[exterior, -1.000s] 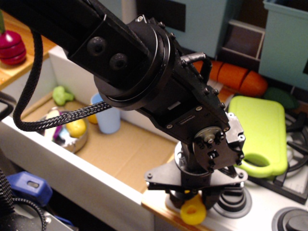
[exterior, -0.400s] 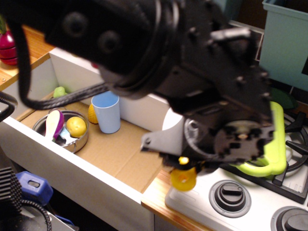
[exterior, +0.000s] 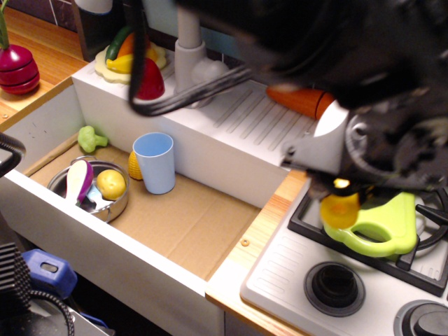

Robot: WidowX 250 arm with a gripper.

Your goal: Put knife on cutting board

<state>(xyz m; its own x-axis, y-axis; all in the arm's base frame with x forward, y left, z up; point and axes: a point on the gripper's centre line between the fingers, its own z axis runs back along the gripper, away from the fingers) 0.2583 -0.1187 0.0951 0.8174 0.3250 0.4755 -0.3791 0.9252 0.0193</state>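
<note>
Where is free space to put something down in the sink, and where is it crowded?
Free: the brown floor right of the blue cup, up to the white wall. Crowded: the left end, where the metal bowl, corn and green vegetable lie close together.

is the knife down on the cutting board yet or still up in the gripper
In the gripper. The knife hangs by its yellow handle beneath the blurred gripper, over the handle end of the green cutting board. Whether it touches the board, I cannot tell.
</note>
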